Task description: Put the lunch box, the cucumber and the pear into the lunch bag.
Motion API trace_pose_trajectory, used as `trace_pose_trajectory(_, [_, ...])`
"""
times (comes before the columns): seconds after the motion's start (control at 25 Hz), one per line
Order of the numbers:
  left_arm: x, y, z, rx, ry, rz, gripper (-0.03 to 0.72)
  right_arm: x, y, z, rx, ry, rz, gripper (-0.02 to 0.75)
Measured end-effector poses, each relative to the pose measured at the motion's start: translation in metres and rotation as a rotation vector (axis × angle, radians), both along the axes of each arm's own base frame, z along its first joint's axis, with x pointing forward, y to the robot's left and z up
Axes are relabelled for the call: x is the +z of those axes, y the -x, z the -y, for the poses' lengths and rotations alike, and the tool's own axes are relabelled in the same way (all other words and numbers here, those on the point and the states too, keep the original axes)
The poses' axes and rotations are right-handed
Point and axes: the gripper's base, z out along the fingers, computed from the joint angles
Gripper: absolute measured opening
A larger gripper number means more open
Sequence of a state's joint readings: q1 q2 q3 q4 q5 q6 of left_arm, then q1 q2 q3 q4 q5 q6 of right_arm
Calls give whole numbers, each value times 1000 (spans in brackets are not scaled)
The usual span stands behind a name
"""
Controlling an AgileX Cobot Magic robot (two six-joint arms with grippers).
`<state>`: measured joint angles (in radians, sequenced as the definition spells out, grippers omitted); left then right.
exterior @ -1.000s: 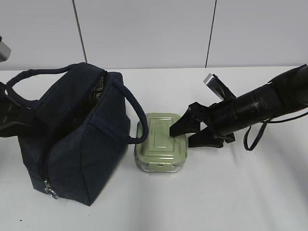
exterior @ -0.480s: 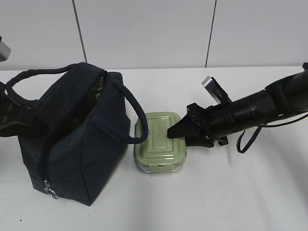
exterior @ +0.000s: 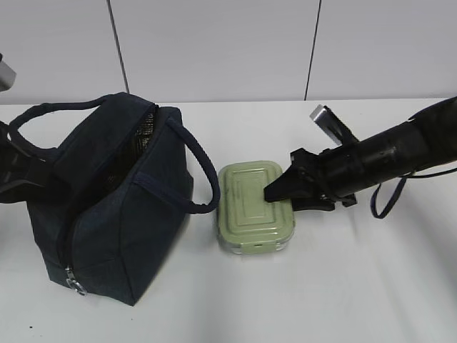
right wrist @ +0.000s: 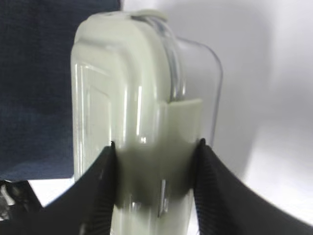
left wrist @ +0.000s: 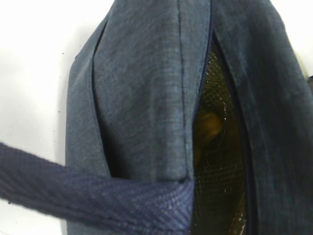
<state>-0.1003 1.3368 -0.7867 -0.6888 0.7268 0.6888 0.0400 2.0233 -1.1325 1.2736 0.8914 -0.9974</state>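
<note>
The navy lunch bag (exterior: 107,207) stands at the left with its top open. In the left wrist view its silvery lining (left wrist: 222,166) shows, with a yellow-orange pear (left wrist: 208,126) inside. The cucumber is hidden. The pale green lunch box (exterior: 255,206) lies on the table right of the bag. My right gripper (exterior: 280,194) is shut on its right end; in the right wrist view both fingers (right wrist: 215,188) press the box (right wrist: 142,107). My left gripper (exterior: 16,171) is at the bag's left side, with the taut handle strap (left wrist: 93,196) at its jaws.
The white table (exterior: 371,286) runs to a pale panelled wall (exterior: 214,50) at the back. The bag's near handle (exterior: 203,171) arches toward the lunch box. The zipper pull (exterior: 73,284) hangs at the bag's front corner. The bag's side (right wrist: 39,73) fills the left of the right wrist view.
My right gripper has closed onto the lunch box's right end and drawn it to the right, away from the bag. The bag and left arm have not moved.
</note>
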Motion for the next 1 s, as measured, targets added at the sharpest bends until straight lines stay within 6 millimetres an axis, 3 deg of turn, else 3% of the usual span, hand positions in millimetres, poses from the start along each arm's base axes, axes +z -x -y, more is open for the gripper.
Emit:
trace_pose_trajectory(0.2, [0,0,0,0,0,0,-20,51,7,22,-38,45,99,317])
trace_pose_trajectory(0.4, [0,0,0,0,0,1,-20,112,15,13,-4,-22,211,316])
trace_pose_trajectory(0.52, [0,0,0,1,0,2,-20,154,16,-13,49,-101,285,314])
trace_pose_trajectory(0.64, [0,0,0,3,0,3,-20,184,20,-59,117,-152,335,312])
trace_pose_trajectory(0.8, [1,0,0,8,10,2,-20,193,23,-119,161,-191,360,312])
trace_pose_trajectory(0.88, [1,-1,1,12,19,1,-20,181,22,-142,172,-194,330,312])
trace_pose_trajectory(1.0, [1,-1,1,15,25,1,-20,155,16,-155,175,-159,272,312])
